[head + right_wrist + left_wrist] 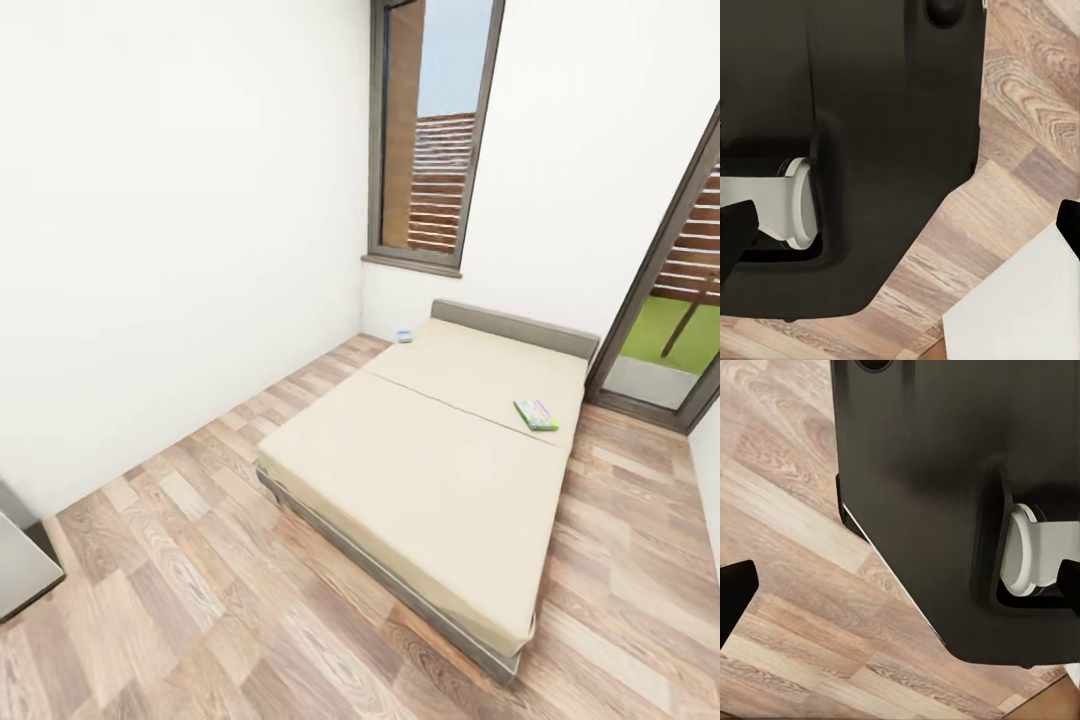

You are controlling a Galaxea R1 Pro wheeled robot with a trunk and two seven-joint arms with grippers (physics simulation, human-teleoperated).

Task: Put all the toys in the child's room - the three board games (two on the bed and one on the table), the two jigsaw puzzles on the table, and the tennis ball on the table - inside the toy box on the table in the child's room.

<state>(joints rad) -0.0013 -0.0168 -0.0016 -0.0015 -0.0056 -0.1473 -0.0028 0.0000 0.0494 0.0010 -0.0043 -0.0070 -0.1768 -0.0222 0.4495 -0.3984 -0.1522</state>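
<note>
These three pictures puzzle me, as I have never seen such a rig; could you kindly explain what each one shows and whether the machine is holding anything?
They are simulator renders from a wheeled robot with two arms, steered by a person. The large picture comes from a camera on its head, looking down into a white-walled room with a wood-plank floor. A low bed with two cream mattresses fills the middle. One colourful board game lies flat on the far mattress near its right edge. A small bluish thing sits at the bed's far left corner; it is too small to identify.

The other two pictures come from cameras near each gripper, looking along the fingers. Both show the robot's own dark base and the floor. The black fingertips of the left gripper and right gripper sit far apart at the picture edges, with nothing between them, so nothing is held.
</note>
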